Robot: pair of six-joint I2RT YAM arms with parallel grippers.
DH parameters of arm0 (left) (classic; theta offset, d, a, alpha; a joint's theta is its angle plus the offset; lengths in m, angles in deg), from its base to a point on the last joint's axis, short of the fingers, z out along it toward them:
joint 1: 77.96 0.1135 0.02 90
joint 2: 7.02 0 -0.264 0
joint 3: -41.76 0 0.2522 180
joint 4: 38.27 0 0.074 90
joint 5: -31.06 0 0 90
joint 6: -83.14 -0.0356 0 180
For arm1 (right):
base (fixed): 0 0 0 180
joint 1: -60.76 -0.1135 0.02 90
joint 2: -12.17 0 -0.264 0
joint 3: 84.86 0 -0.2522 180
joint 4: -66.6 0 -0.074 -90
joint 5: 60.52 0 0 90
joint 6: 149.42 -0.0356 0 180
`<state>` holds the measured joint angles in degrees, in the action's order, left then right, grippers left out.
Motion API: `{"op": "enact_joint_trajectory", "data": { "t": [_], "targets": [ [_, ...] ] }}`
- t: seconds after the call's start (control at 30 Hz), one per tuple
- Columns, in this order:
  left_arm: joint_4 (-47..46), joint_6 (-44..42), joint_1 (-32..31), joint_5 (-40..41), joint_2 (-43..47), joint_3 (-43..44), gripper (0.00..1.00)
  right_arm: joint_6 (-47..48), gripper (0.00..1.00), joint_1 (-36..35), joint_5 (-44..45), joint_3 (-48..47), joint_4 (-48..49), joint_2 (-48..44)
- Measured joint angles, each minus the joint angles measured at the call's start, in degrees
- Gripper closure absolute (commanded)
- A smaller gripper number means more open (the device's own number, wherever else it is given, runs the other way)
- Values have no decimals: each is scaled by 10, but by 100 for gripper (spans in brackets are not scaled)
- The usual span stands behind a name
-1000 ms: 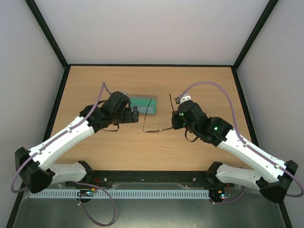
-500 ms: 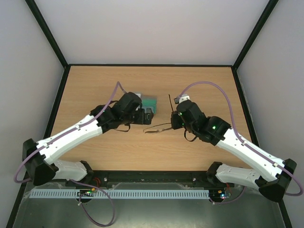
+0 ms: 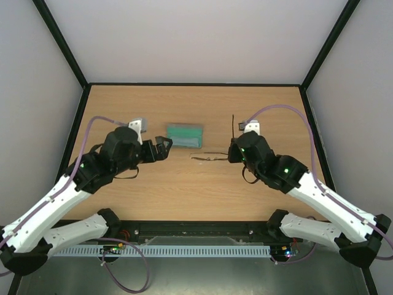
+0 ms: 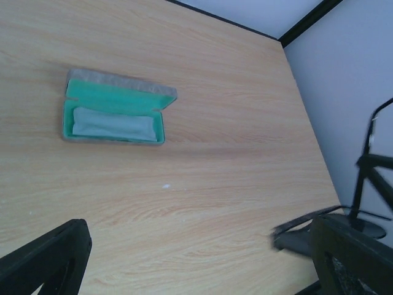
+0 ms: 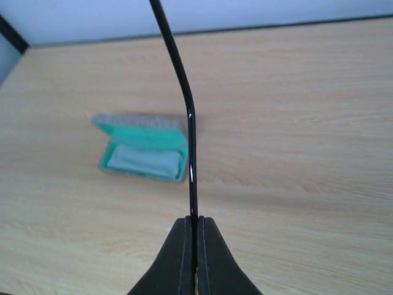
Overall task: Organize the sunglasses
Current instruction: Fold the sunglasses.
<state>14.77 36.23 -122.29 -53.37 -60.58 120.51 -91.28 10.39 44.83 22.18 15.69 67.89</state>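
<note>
Matt wood-grain table (image 3: 184, 196), glossy thin-wire sunglasses (image 5: 191, 153)

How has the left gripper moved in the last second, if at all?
Yes. The left gripper has pulled back leftward, off the green-lined case, to just beyond its left end.

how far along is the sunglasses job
Done: the case lies open with a cloth inside. In hand: the right gripper pinches a temple arm of the sunglasses. Left, probably: getting them into the case and closing it; the left gripper is open, holding nothing.
</note>
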Motion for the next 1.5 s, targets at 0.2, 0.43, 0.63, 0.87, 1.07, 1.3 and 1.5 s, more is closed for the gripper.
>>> {"op": "enact_joint_trajectory", "data": {
  "t": [0.2, 0.43, 0.63, 0.87, 1.07, 1.3, 1.5],
  "targets": [
    [-92, 70, 0, -40, 85, -148, 0, -5, 99, 0, 49, -10, 24, -15],
    [-295, 173, -37, -69, 130, -335, 0, -67, 99, 0, 86, -23, 31, -3],
    [-480, 195, -45, -67, 104, -340, 1, -154, 98, 0, 96, -27, 27, 13],
    [-614, 204, -45, -75, 41, -341, 0, -251, 99, 0, 98, -20, 19, 23],
    [-640, 203, -45, -75, 26, -341, 1, -304, 99, 0, 83, 14, 19, 22],
    [-698, 226, -43, -78, -7, -347, 1, -327, 99, 0, 62, 33, 35, 29],
    [-728, 242, -43, -88, -62, -348, 1, -327, 99, 0, 55, 33, 44, 42]
  ]
}}
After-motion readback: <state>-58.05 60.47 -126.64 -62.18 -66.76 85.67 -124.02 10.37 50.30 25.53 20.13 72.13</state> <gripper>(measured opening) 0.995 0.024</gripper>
